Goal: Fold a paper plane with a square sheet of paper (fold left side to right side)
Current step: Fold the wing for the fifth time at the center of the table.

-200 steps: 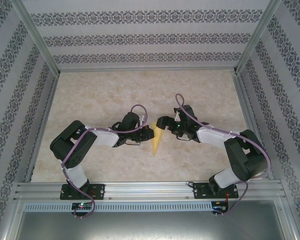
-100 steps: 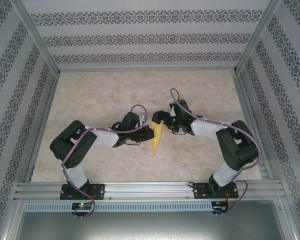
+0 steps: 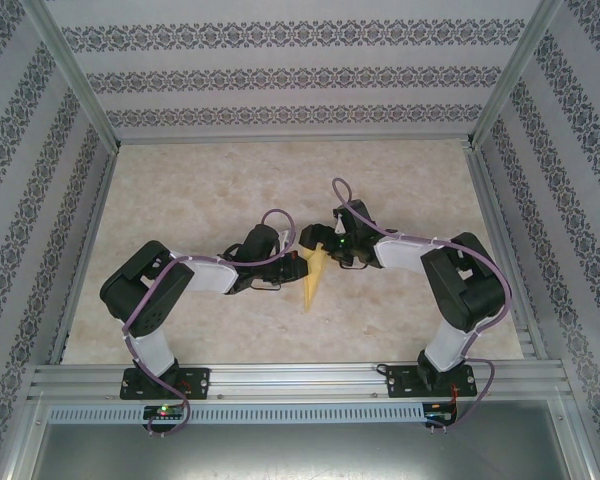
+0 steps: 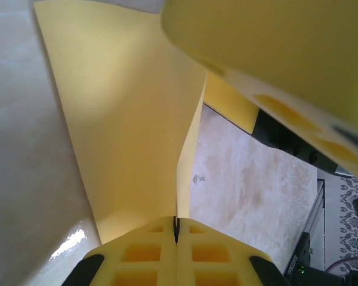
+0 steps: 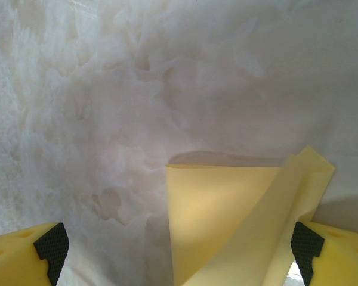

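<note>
You are working in a robot test cell of a lab, not a home; the table (image 3: 210, 180) with its pale marbled top is boxed in by an aluminium frame (image 3: 82, 90), and patterned panels (image 3: 300, 75) close the left, right and far sides; the left arm (image 3: 145, 290) and the right arm (image 3: 470, 290) are bolted to a grooved rail (image 3: 300, 378) at the near edge; purple cables (image 3: 128, 330) run along them; a slotted cable duct (image 3: 280, 412) lies nearer still.
</note>
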### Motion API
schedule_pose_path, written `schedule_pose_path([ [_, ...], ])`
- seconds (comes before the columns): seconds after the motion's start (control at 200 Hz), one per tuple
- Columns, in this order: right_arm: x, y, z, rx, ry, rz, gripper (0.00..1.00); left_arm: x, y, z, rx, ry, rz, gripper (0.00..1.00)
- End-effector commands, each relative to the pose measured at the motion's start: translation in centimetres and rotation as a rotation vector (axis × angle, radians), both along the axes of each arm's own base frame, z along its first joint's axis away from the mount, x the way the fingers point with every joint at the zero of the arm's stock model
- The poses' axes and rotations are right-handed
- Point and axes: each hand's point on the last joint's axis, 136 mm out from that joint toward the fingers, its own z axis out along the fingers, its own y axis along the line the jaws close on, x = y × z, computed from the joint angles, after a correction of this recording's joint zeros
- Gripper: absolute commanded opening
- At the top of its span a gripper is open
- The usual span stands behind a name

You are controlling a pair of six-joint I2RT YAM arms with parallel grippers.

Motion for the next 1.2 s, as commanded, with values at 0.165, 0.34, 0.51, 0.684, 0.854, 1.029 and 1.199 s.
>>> schedule_pose_path([
  [0.165, 0.4, 0.9, 1.1, 0.024, -0.02, 0.01, 0.98, 0.4, 0.6, -0.4, 0.022, -0.013, 0.005, 0.0],
  [0.34, 0.4, 0.8, 2.2, 0.016, -0.045, 0.016, 0.98, 0.4, 0.6, -0.5, 0.026, -0.014, 0.003, 0.0],
  [0.51, 0.4, 1.2, 2.1, 0.018, -0.037, 0.026, 0.98, 0.6, 0.6, -0.3, 0.026, -0.018, 0.004, 0.0],
  [0.684, 0.6, 1.5, 1.7, 0.019, -0.03, 0.03, 0.98, 0.5, 0.6, -0.4, 0.03, -0.017, 0.002, 0.0],
  [0.854, 0.3, 1.5, 0.5, 0.01, 0.005, 0.031, 0.98, 0.6, 0.8, -0.2, 0.03, -0.02, 0.007, 0.0],
  [1.029, -0.1, 1.4, -0.7, -0.008, 0.037, 0.031, 0.98, 0.7, 1.4, -0.3, 0.044, -0.023, 0.018, 0.0],
  [1.199, -0.5, 0.9, -1.7, -0.05, 0.062, 0.038, 0.98, 0.8, 1.9, -0.6, 0.062, -0.022, 0.025, 0.0],
])
